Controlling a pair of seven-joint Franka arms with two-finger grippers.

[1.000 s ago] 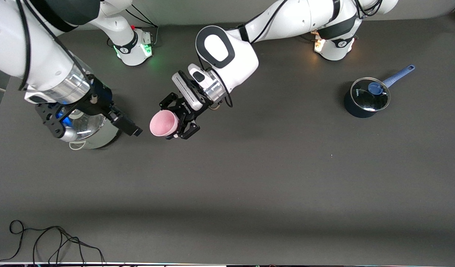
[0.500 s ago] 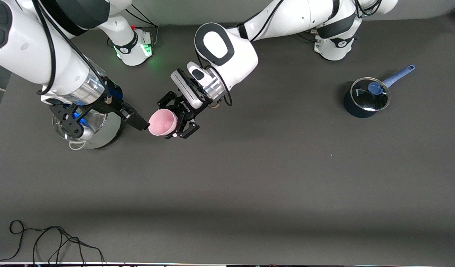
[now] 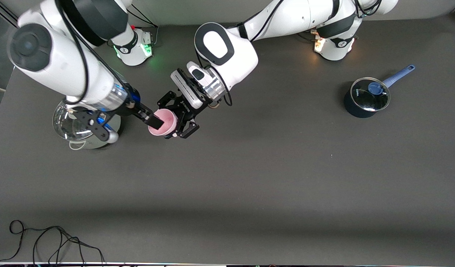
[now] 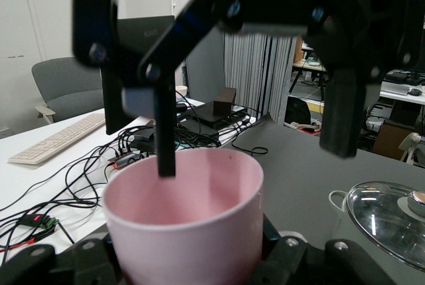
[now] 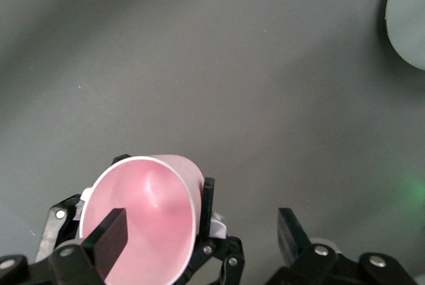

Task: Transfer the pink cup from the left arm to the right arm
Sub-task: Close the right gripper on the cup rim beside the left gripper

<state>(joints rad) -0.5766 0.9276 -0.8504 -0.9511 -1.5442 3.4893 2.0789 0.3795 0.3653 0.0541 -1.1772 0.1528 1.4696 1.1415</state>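
Note:
The pink cup (image 3: 168, 118) is upright in the air, its mouth facing up. My left gripper (image 3: 177, 125) is shut on its body, and the cup (image 4: 189, 218) is in the lower middle of the left wrist view. My right gripper (image 3: 153, 121) is open and straddles the rim. In the right wrist view one of its fingers (image 5: 109, 237) is inside the cup (image 5: 156, 212), and the other stands outside the wall.
A steel pot with a glass lid (image 3: 77, 128) stands under the right arm's wrist. A dark blue saucepan (image 3: 365, 99) with a glass lid and blue handle sits toward the left arm's end. Black cables (image 3: 45, 241) lie at the table's near edge.
My right gripper has moved from over the steel pot to the cup, and one finger is now inside the cup's mouth. The left gripper and the cup have barely moved.

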